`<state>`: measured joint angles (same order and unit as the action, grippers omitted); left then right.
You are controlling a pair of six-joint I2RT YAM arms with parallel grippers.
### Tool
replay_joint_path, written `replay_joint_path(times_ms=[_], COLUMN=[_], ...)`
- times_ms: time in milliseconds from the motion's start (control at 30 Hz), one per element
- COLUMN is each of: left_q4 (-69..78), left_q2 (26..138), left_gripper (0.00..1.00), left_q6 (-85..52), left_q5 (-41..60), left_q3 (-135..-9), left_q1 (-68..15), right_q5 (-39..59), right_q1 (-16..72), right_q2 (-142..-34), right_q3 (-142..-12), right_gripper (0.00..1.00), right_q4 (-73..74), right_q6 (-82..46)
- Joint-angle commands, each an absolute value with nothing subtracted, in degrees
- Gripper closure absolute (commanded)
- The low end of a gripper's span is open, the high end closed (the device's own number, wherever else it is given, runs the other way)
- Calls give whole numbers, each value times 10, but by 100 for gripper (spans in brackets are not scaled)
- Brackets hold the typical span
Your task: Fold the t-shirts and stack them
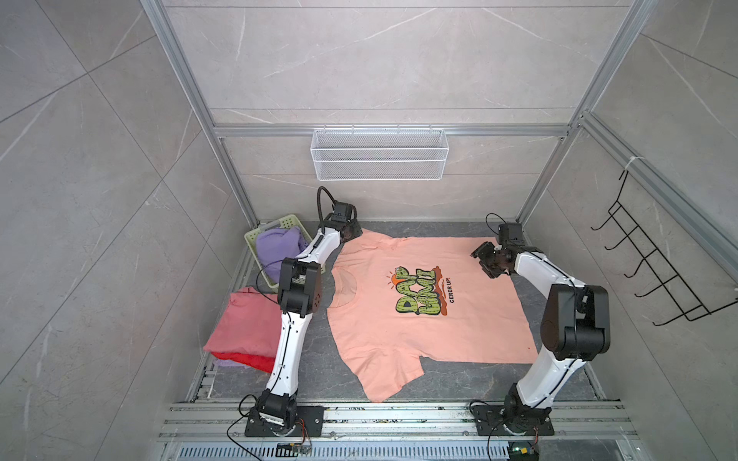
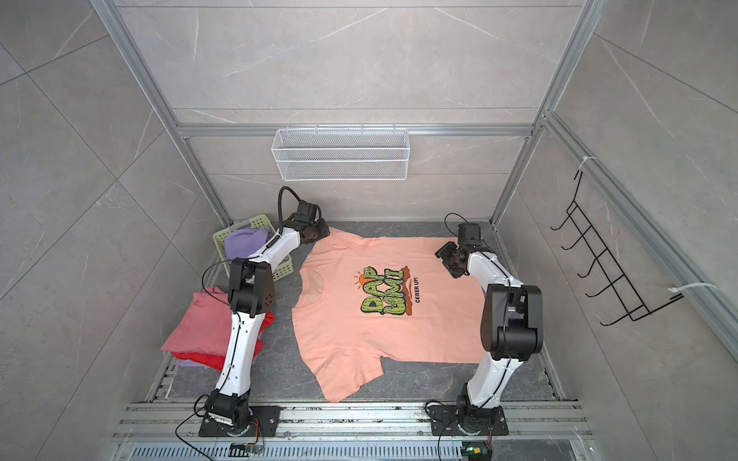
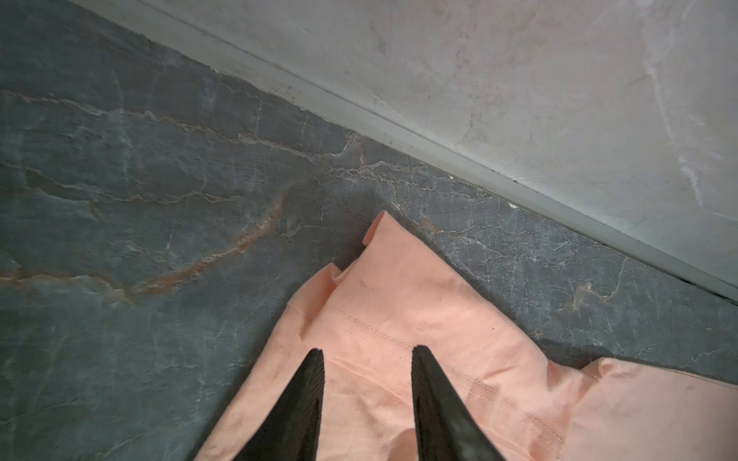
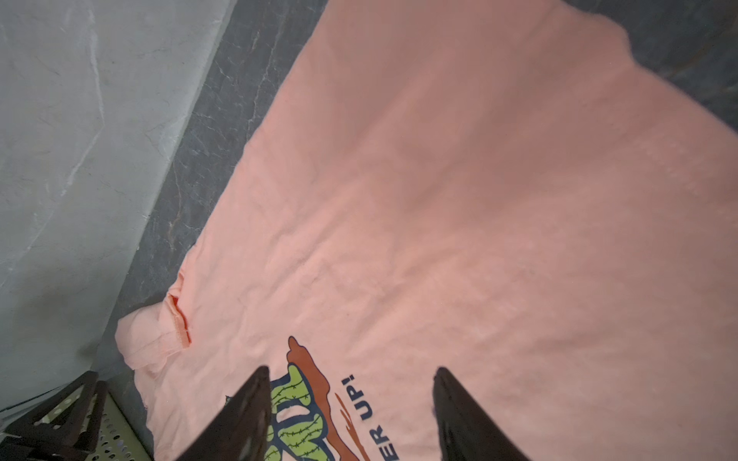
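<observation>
A peach-pink t-shirt [image 1: 419,319] [image 2: 383,331] lies spread flat on the dark table, print up, collar to the left. My left gripper [image 1: 353,235] [image 3: 367,353] is low over its far-left sleeve [image 3: 399,287]; the jaws stand apart with flat cloth showing between them. Above the shirt's far-right corner, my right gripper [image 1: 481,261] [image 4: 351,373] hovers open and holds nothing. At the left sits a folded stack: a dusty rose shirt [image 1: 247,327] on a red one [image 1: 255,361] on a lavender one [image 1: 227,362]. Another lavender shirt [image 1: 275,247] lies crumpled in the basket.
The pale green basket [image 1: 287,221] stands at the back left, beside my left arm. A white wire basket [image 1: 379,159] hangs on the back wall. A black hook rack [image 1: 655,271] hangs on the right wall. Aluminium rails [image 1: 399,415] run along the front edge.
</observation>
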<state>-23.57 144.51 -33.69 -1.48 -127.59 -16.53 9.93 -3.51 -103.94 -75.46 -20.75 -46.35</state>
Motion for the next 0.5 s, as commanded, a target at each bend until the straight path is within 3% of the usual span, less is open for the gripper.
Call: replay_joint_path(times_ms=[0, 467], left_q4=[-254, -266], left_q2=[1455, 1484], left_gripper=[61, 60], left_q6=[-355, -360], left_q5=[-26, -48], left_q3=[-1293, -1304], left_q1=[-169, -168], right_q5=[99, 86], right_q1=[-36, -36], right_q2=[-1052, -1049], right_q3=[-776, -779], right_gripper=[35, 35], right_q4=[-223, -237], right_q6=[-455, -447])
